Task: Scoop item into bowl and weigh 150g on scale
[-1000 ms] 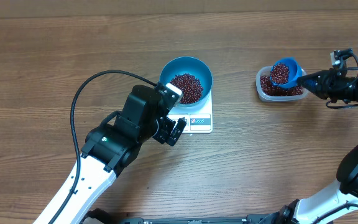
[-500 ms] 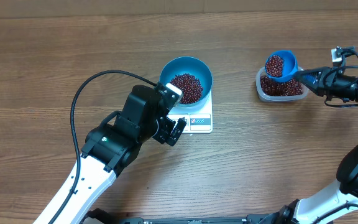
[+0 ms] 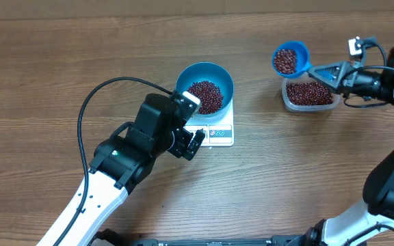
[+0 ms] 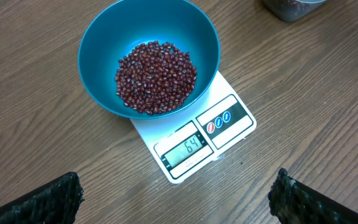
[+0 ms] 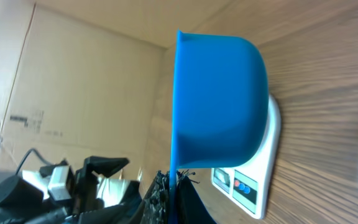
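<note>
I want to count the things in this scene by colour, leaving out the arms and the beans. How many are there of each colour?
Blue: 2 (bowl, scoop)
White: 1 (scale)
Clear: 1 (tub)
Total: 4

There is one blue bowl (image 3: pixel 183 76), one white scale (image 3: pixel 219 134), one blue scoop (image 3: pixel 307 60), one clear tub (image 3: pixel 285 96), two robot arms (image 3: pixel 125 157), and three heaps of beans (image 3: pixel 205 96).
</note>
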